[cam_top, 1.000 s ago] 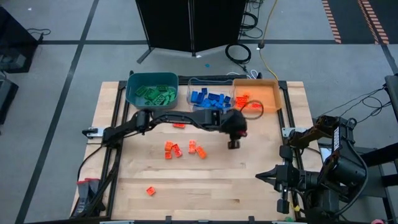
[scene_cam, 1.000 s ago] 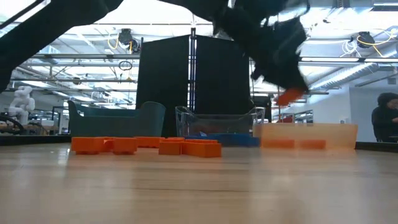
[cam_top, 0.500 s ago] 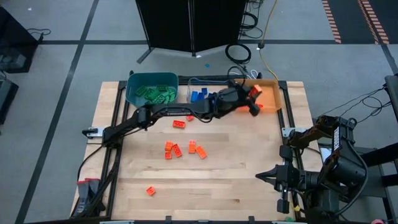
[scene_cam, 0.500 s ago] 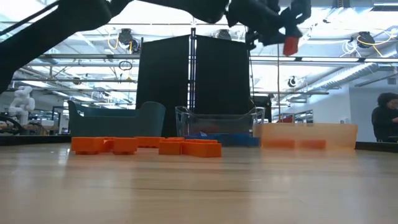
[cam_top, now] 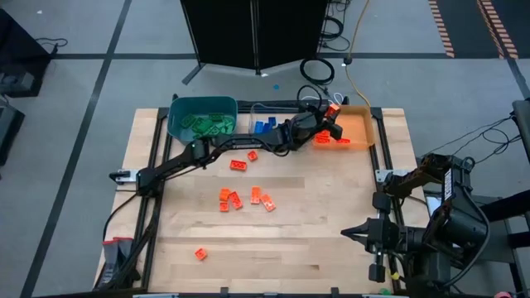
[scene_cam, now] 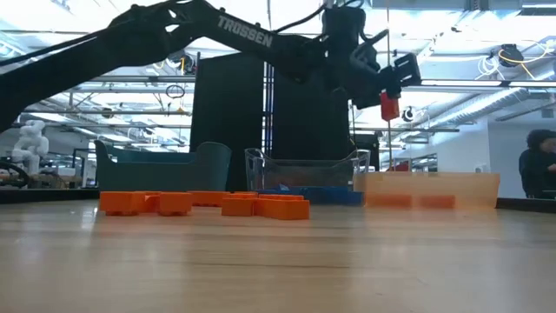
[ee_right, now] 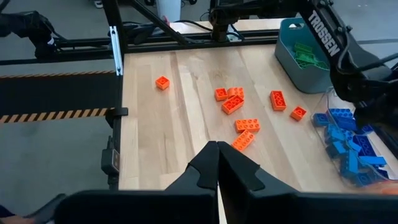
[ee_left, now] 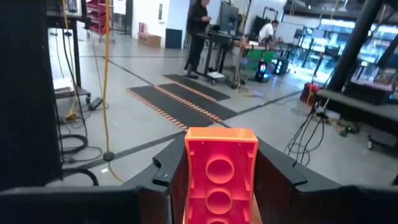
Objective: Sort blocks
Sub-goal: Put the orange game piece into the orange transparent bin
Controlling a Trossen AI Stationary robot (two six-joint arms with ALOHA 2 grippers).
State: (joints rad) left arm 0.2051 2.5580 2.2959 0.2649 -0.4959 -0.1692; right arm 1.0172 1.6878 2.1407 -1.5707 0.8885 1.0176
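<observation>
High view: the wooden table (cam_top: 331,232) carries three bins along its far edge, and the left arm reaches across to the orange bin (cam_top: 360,124), where the left gripper (cam_top: 331,116) hangs well above the left side, clenched on an orange-red brick (cam_top: 333,110). The clear bin (cam_top: 258,116) of blue bricks sits just beside the claw on its arm side, and the teal bin (cam_top: 178,116) lies farther back along the arm. Loose orange-red bricks (cam_top: 244,197) lie well behind and below the claw on the open table, with one stray brick (cam_top: 200,254) farther off still.

In the left wrist view the brick (ee_left: 219,180) stands squarely between the fingers, hollow underside showing. It looks light, rigid and smooth, so flat opposite sides probably give the surest hold. The right gripper (ee_right: 217,163) waits clenched and empty, well apart at the right edge.
</observation>
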